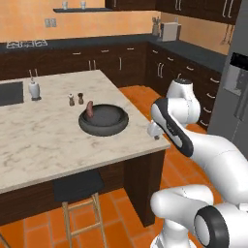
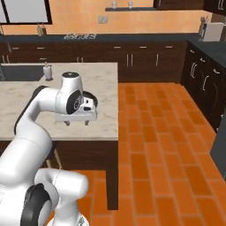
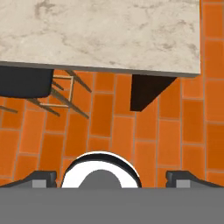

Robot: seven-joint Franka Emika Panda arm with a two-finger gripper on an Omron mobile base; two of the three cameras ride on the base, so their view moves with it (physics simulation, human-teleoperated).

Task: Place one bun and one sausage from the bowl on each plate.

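Observation:
The wide dark bowl [image 1: 103, 119] sits on the marble island [image 1: 43, 135], near its right end. A brown sausage [image 1: 89, 109] stands up against the bowl's left inner wall. My gripper [image 1: 155, 131] hangs at the island's right edge, to the right of the bowl and apart from it. It is open, with nothing between its fingertips [image 3: 42, 177]. In the right base view the gripper [image 2: 77, 120] points down over the island top, and my hand hides most of the bowl [image 2: 91, 94]. The hand view looks down past the island's edge [image 3: 109, 35] to the floor. The plates and any bun are out of view.
Two small shakers [image 1: 75, 99] and a white soap dispenser [image 1: 33, 89] stand on the island behind the bowl. A black-seated stool [image 1: 77, 186] is tucked under the island's near side, also in the hand view [image 3: 22, 83]. Orange tiled floor [image 2: 163, 132] lies open to the right.

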